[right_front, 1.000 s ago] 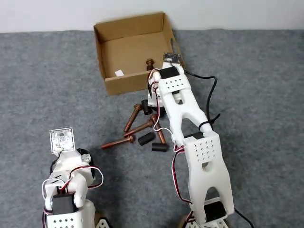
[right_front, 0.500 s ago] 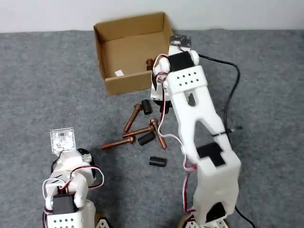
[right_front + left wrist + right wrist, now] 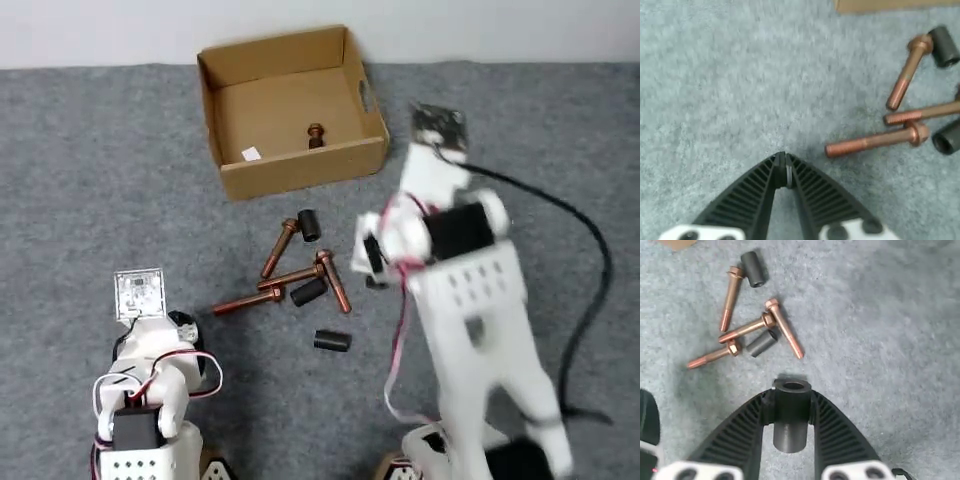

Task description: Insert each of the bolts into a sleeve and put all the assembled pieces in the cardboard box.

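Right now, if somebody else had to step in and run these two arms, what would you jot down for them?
Left jaws: shut, empty, short of the bolts.
Right jaws: shut on a black sleeve, beside the pile.
On the carpet: four bolts and three loose sleeves.
Done: one piece lies in the cardboard box; whether it is sleeved, I cannot tell.
To do: fit each of the four bolts into a sleeve, then box them.
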